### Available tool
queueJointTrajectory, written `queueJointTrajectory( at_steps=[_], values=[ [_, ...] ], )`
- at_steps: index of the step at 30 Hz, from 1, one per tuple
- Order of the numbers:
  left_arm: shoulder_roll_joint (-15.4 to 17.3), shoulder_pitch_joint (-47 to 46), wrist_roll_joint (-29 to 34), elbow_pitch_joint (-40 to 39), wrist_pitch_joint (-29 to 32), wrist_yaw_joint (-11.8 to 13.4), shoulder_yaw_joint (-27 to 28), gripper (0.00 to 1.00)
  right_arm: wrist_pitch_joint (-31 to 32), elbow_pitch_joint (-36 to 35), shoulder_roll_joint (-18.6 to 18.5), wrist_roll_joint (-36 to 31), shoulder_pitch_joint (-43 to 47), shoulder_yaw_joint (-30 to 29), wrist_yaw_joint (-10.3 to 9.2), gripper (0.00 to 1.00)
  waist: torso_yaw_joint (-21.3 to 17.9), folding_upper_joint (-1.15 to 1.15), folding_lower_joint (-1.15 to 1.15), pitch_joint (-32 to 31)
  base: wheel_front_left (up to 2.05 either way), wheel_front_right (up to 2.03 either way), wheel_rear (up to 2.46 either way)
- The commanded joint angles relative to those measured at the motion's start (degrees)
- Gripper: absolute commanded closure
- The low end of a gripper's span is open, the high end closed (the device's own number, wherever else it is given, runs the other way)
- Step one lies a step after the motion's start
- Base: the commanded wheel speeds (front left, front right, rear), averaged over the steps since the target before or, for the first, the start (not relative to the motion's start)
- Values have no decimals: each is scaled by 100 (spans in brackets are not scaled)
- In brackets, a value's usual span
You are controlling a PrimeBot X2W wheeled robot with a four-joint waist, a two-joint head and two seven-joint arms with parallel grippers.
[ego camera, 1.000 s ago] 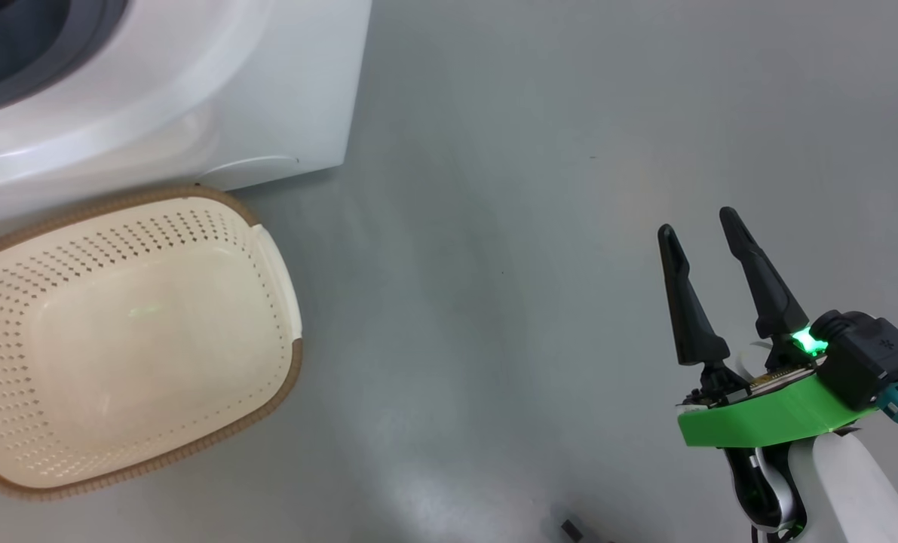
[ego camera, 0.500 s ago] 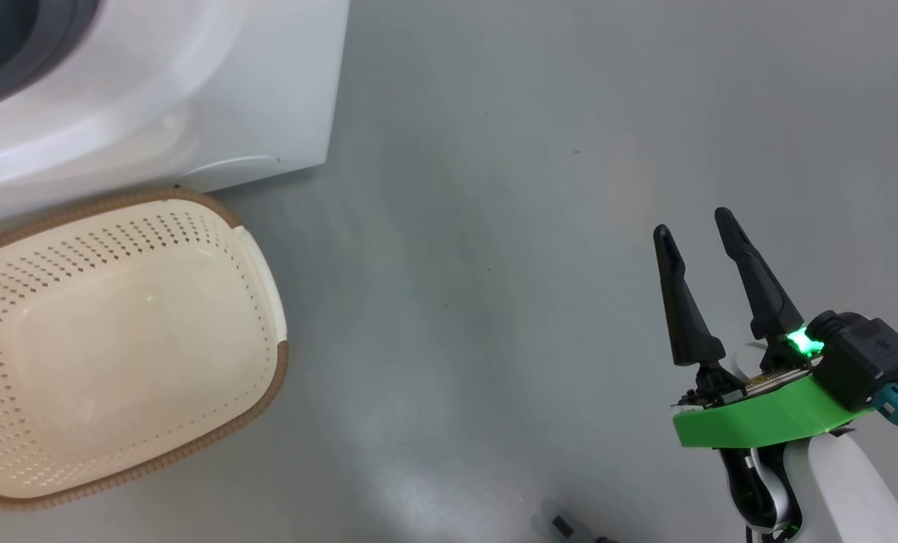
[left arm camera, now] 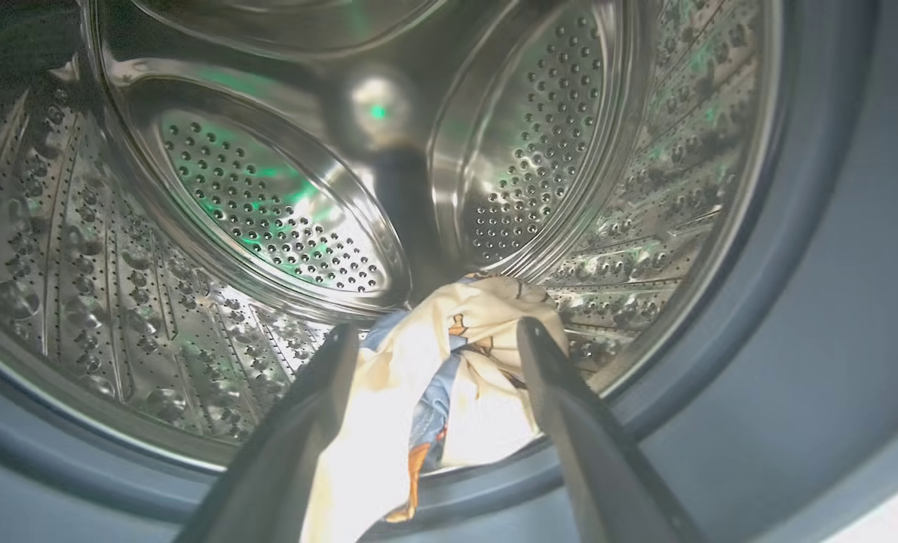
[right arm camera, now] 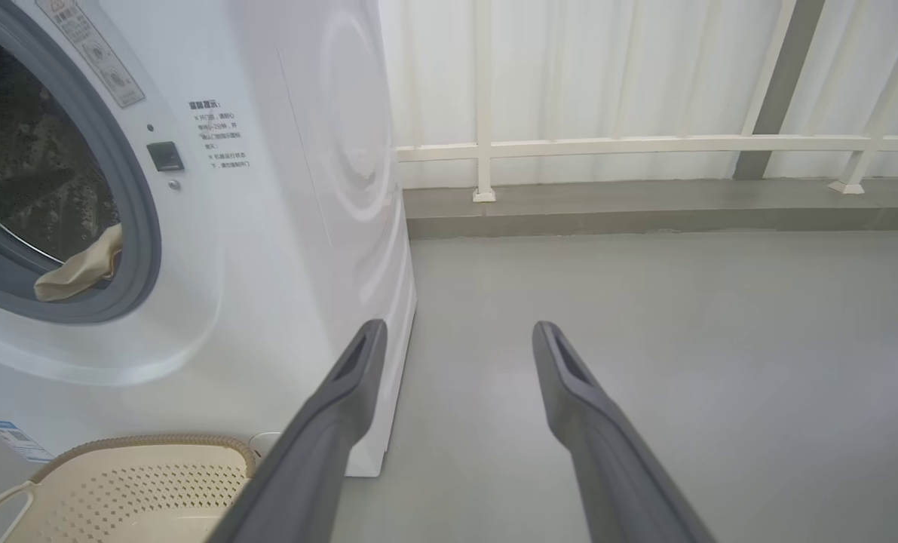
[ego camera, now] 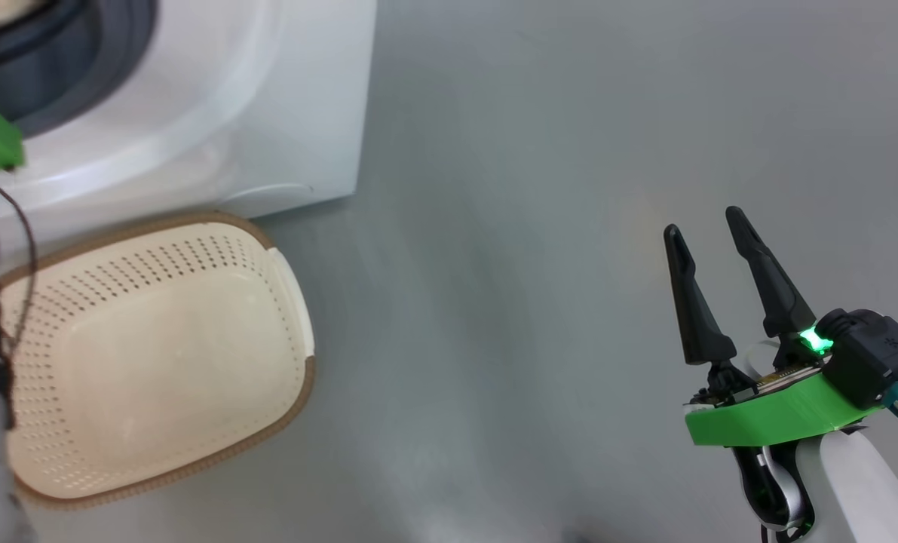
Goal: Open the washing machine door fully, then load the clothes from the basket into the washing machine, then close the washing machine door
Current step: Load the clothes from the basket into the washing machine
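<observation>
My left end effector reaches into the mouth of the washing machine with its fingers spread wide and gripping nothing. The clothes, cream and light blue with orange prints, lie loosely between them. The bundle's long axis runs along my fingers, from the front edge of the steel drum back over the grey ring toward me. I judge it needs a straight push inward before the door can seal, and my left arm is the nearer one. The basket stands empty on the floor against the machine's front. The machine carries a blue label low on its front, and printed notes beside the opening, all too small to read. My right end effector hovers open and empty over bare floor, well apart from the machine.
</observation>
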Motion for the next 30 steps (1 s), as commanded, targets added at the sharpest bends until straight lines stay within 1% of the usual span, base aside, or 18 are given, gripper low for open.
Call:
queueJointTrajectory(
  at_steps=[1,8,14,18,30],
  values=[
    [191,181,-10,-210,-35,-20,89,0,-45,-107,-100,-9,-99,99,25,0,139,0,1,-205,0,0,0],
    [-70,1122,-134,-657,-35,-59,344,0,-45,4,-256,-56,-3,126,25,0,296,0,1,-761,0,0,0],
    [-260,1998,-78,-1063,-36,-55,503,0,-45,67,-342,-85,174,84,25,0,475,0,1,-1182,0,0,0],
    [-381,2400,-39,-1251,-36,-49,559,0,-45,93,-379,-98,261,73,25,0,577,0,1,-1352,0,0,0],
    [-728,3808,31,-2066,-36,-177,889,0,-45,183,-477,-129,669,-28,25,0,822,0,1,-1936,0,0,0]
  ],
)
